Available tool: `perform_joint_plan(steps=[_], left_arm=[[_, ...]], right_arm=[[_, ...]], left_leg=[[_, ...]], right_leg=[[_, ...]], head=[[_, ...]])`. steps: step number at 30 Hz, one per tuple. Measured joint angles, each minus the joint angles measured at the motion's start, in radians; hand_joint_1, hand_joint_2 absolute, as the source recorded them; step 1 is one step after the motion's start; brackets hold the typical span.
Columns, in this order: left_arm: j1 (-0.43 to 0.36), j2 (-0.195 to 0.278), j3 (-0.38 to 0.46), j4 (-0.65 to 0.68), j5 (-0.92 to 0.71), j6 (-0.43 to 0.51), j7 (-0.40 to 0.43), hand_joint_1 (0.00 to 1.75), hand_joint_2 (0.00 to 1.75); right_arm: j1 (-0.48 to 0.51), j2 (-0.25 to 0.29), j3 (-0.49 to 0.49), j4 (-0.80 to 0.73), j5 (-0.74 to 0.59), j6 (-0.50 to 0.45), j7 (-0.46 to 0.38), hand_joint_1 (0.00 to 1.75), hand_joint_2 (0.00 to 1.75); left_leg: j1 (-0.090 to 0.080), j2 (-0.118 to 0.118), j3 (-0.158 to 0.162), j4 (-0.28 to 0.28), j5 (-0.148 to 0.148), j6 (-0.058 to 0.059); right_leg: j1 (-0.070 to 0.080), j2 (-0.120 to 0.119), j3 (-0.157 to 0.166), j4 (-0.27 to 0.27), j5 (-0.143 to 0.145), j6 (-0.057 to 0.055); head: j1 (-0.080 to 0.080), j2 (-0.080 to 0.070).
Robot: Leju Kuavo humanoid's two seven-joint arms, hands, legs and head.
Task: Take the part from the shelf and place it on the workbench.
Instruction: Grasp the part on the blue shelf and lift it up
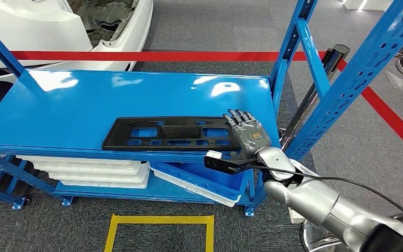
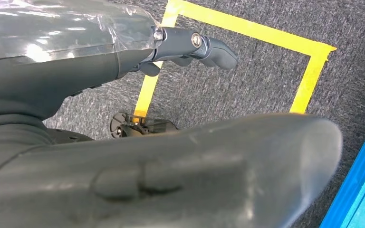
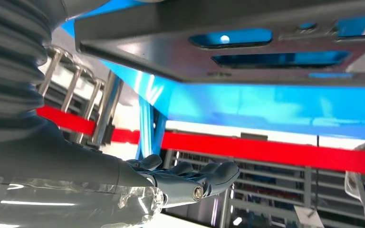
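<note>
We find the black part (image 1: pixel 170 133) lying flat on the blue shelf (image 1: pixel 84 100), not yet lifted. The right robot hand (image 1: pixel 246 132) rests with fingers extended over the part's near end, gripping nothing. Grasping, lifting and transfer to the counter remain.

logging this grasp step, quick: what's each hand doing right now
Left hand: fingers extended over the grey carpet, holding nothing; open.
Right hand: rests on the flat black plastic panel with cut-outs; open, holding nothing.

White trays (image 1: pixel 92 170) stacked under shelf top, blue bin (image 1: pixel 204 178) tilted beside them at 3 o'clock. Yellow tape square (image 1: pixel 160 231) marked on grey carpet. Red tape line (image 1: pixel 136 55) laid at 12 o'clock.
</note>
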Motion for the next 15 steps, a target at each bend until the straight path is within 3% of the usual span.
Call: perform_joint_plan(steps=[15], left_arm=[[-0.001,0.000,0.000,0.000,0.000,0.006,0.000,0.00,0.00]], right_arm=[[-0.043,0.046,0.045,0.098,0.040,-0.025,-0.013,0.00,1.75]], left_leg=[[0.000,0.000,0.000,0.000,0.000,0.000]], right_leg=[[0.000,0.000,0.000,0.000,0.000,0.000]], head=[[0.000,0.000]])
